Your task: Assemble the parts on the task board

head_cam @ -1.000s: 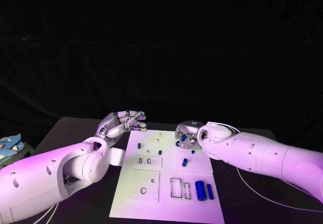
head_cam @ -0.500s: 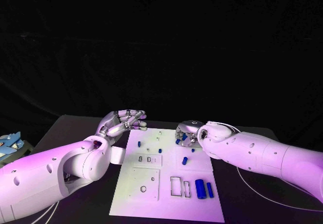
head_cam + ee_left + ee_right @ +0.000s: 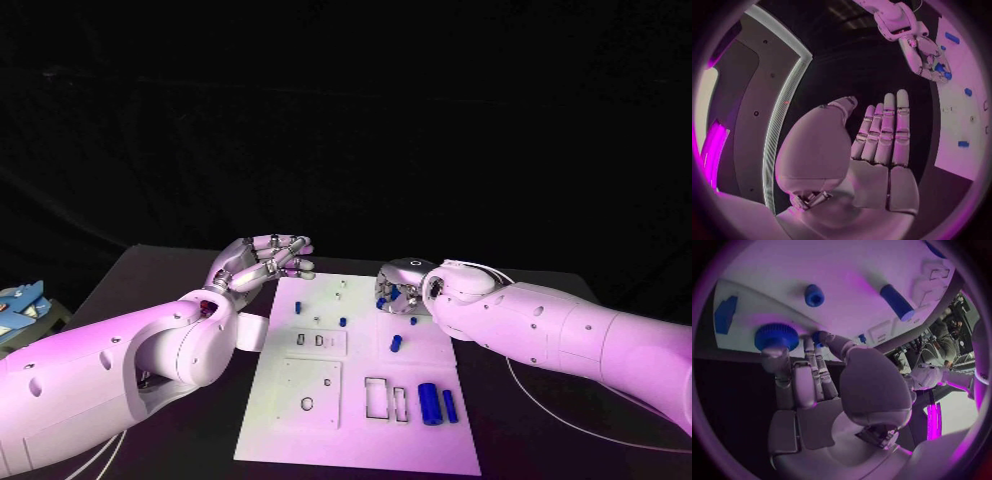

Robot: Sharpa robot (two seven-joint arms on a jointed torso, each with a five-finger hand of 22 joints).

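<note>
Head view: the right hand [image 3: 405, 285] sits at centre frame over the white task board [image 3: 289, 410], fingers pinching a round blue knurled part [image 3: 776, 336] near the board's far edge. The left hand [image 3: 265, 262], left of centre, hovers spread and empty. The shallow pinch could slip, dropping the part onto the bench [image 3: 159, 275].

Left hand [image 3: 268, 262]: raised off the far left corner of the task board [image 3: 296, 412], fingers straight and together, holding nothing; bare surface [image 3: 173, 275] beneath and outward of it.
Right hand [image 3: 402, 287]: down at the board's far right corner, fingertips [image 3: 820, 336] on a blue round part [image 3: 776, 336].
Between the hands: upright blue pegs [image 3: 299, 307] stand on the board.
Nearer than the right hand: two blue cylinders [image 3: 428, 404] lie flat beside rectangular slots.
</note>
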